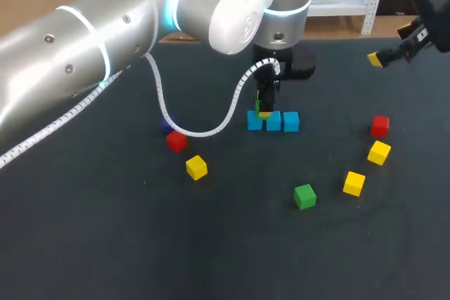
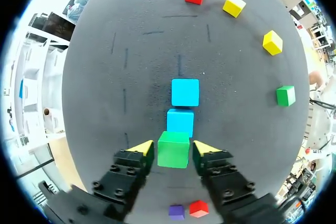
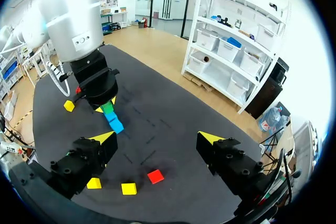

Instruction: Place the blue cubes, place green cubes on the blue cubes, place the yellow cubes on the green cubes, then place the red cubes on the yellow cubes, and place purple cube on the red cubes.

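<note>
Three blue cubes [image 1: 273, 121] lie in a row at mid-table. A green cube [image 2: 174, 149] rests across the middle blue cube and the end one nearest my left arm, hiding that end one in the left wrist view; the other two blue cubes [image 2: 180, 121] lie ahead. My left gripper [image 2: 174, 148] straddles the green cube, with a thin gap on each side, so it is open. It hangs over the row [image 1: 264, 107] in the head view. My right gripper [image 3: 157, 137] is wide open and empty, raised at the far right [image 1: 383, 57].
Loose cubes lie around: red [image 1: 176, 141], a half-hidden purple one [image 1: 166, 126] and yellow [image 1: 197, 167] to the left. To the right lie green [image 1: 304, 196], two yellow [image 1: 354, 183] [image 1: 378, 152] and red [image 1: 380, 126]. The left arm's cable [image 1: 211, 130] droops over the mat.
</note>
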`<state>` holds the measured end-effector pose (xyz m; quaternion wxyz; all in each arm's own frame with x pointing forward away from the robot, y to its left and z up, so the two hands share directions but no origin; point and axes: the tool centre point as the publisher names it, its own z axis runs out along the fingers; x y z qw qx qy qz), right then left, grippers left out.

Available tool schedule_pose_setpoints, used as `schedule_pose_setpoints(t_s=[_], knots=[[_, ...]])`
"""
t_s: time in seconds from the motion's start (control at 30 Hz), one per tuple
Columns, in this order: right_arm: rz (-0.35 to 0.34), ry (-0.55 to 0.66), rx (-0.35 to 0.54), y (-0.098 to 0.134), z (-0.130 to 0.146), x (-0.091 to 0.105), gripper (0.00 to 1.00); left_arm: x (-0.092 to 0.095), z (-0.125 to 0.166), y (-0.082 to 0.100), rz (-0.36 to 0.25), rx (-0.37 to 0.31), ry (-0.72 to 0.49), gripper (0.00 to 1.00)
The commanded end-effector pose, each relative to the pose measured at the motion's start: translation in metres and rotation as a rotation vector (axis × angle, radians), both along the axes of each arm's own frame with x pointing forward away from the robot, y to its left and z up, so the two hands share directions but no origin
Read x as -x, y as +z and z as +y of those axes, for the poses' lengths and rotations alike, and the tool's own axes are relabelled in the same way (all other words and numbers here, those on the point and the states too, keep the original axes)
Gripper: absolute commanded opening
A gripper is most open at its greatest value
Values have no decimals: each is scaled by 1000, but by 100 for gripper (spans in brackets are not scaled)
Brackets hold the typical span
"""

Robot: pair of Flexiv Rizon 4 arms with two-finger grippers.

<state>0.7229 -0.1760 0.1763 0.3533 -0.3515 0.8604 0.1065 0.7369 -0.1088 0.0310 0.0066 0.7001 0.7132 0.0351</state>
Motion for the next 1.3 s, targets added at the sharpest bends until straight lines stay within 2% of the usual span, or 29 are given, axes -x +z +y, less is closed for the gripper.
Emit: schedule_pose_setpoints(t_s=[0.03, 0.3, 0.63, 0.77, 1.03, 1.3], knots=[[1, 1, 0, 0, 0, 0, 100, -3, 1, 3, 15, 3, -3, 100], [1, 1, 0, 0, 0, 0, 100, -4, 11, 19, 32, 54, 63, 100], [1, 1, 0, 0, 0, 0, 100, -6, 39, 44, -6, 139, 169, 100], [1, 1, 0, 0, 0, 0, 100, -1, 54, 56, -51, 198, 209, 100], [1, 1, 0, 0, 0, 0, 100, 15, 88, 79, -82, 327, 315, 100], [1, 1, 0, 0, 0, 0, 100, 19, 123, 99, -152, 448, 434, 100]])
